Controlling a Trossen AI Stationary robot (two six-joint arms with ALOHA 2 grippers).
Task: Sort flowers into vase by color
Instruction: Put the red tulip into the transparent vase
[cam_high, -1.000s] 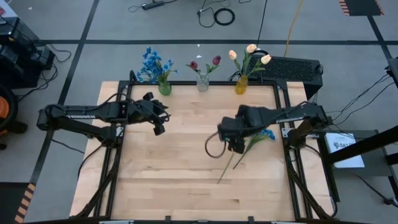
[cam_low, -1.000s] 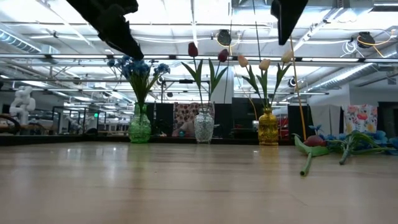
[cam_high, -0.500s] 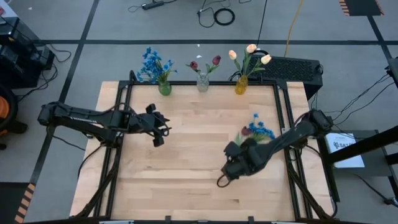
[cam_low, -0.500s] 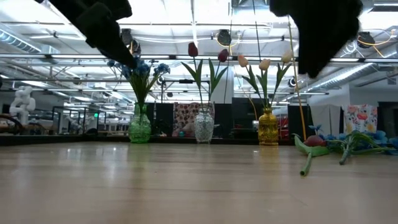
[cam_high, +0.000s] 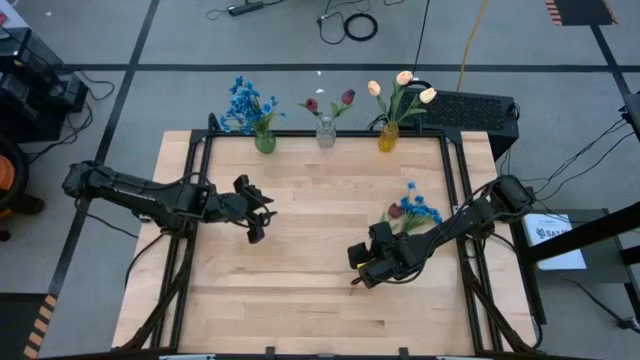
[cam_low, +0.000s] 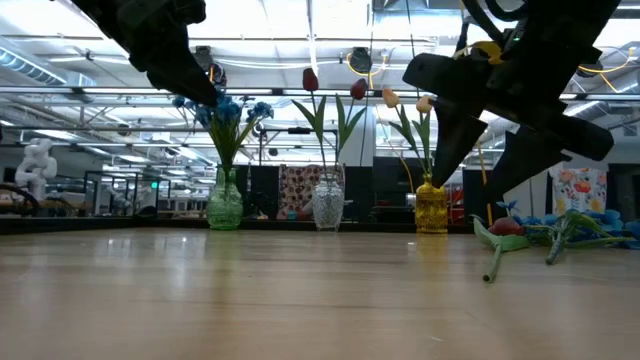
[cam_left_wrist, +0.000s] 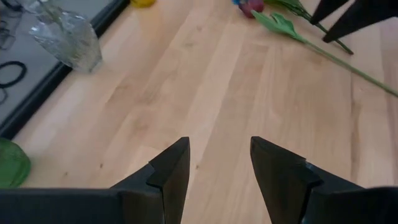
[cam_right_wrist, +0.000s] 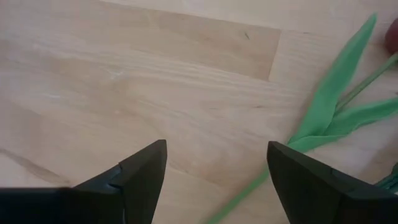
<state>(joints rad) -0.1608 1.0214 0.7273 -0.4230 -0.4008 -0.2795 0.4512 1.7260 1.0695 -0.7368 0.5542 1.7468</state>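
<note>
Light wooden table (cam_high: 300, 290) seen from above. Along its far edge stand a green glass vase (cam_high: 265, 142) with blue blossoms, a clear glass vase (cam_high: 326, 134) with two dark red tulips, and a yellow vase (cam_high: 388, 137) with cream-yellow tulips. Near the right edge lie loose flowers: a dark red tulip (cam_high: 397, 211) and a bunch of small blue blossoms (cam_high: 420, 209), their green stems running toward the near side. The right gripper (cam_high: 362, 268) hangs low beside those stems, jaws spread wide, holding nothing. The left gripper (cam_high: 255, 222) hovers over bare boards left of centre, jaws partly apart, empty. Open wood lies between the grippers and across the near half.
</note>
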